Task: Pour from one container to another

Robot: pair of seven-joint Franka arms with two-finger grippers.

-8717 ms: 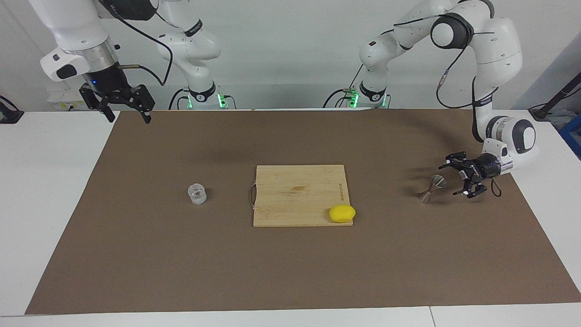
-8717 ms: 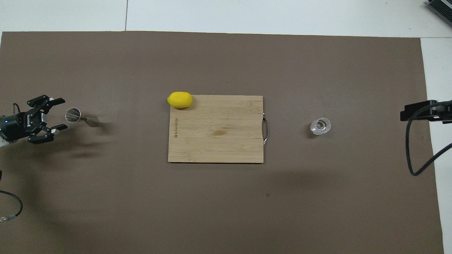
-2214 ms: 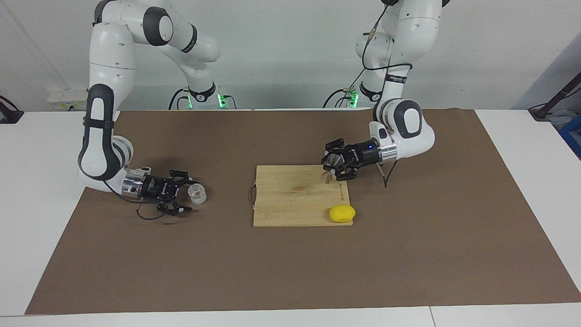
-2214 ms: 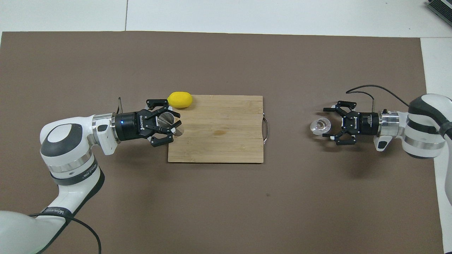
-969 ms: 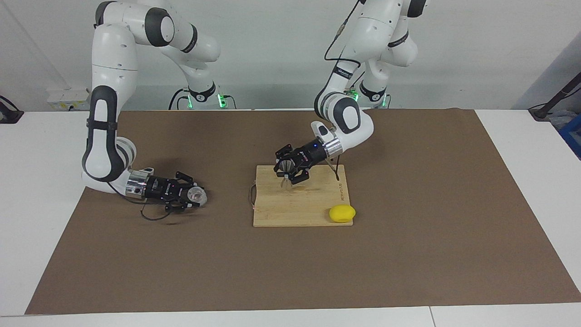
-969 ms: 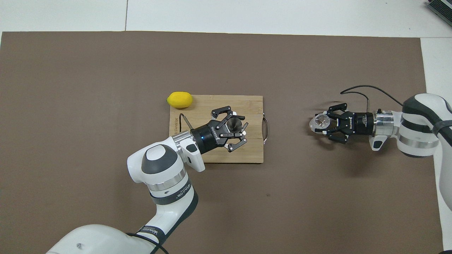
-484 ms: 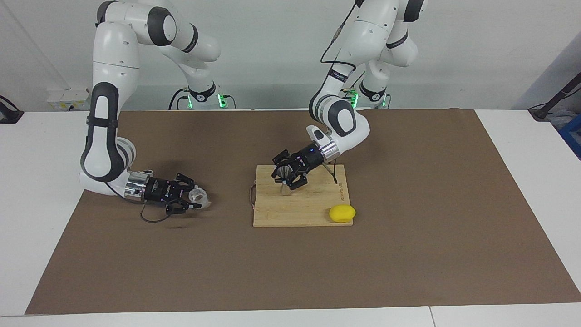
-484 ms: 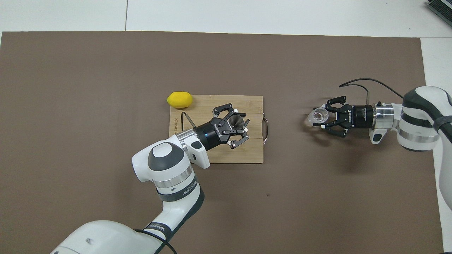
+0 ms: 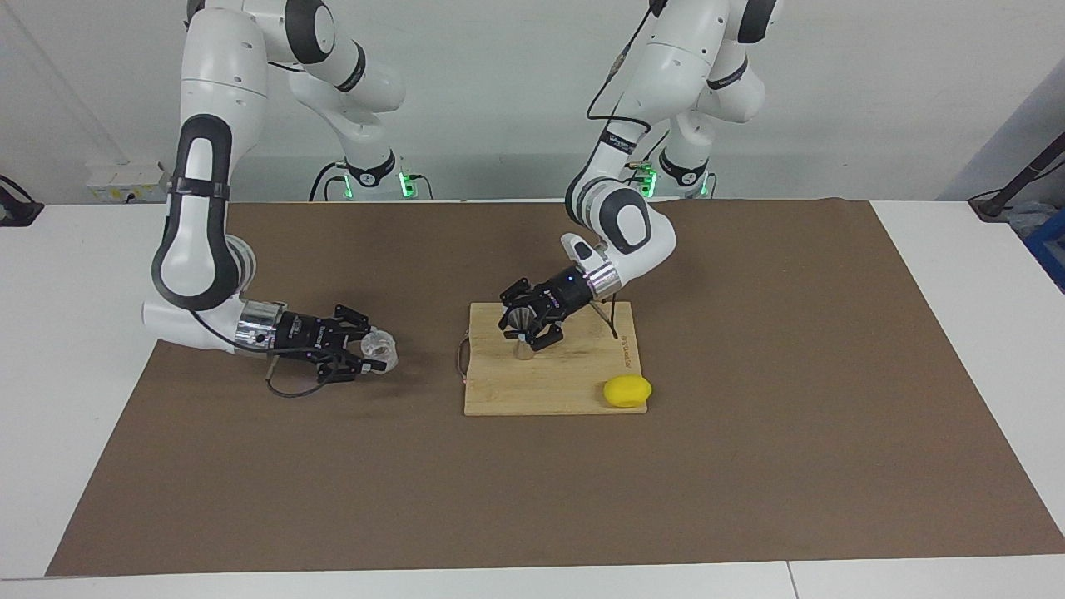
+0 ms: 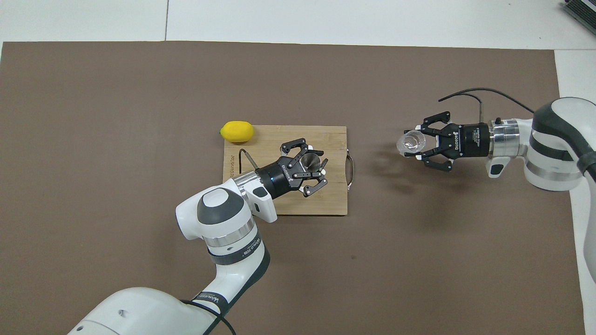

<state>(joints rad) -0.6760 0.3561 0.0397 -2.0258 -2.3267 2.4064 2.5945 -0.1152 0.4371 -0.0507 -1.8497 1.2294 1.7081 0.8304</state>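
Steel jigger stands upright on the board, clamped by the left claw. Toward the right arm's end of it, the right claw grips the glass, lifted over the bench and apart from the jigger.

Clear glass tumbler lifted over the mat; steel jigger upright on the board

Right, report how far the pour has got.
Done: left tool is shut on the jigger, held upright on the cutting board. In hand: right tool is shut on the glass tumbler, raised over the brown mat. Left: bring the tumbler over the jigger and tip it.
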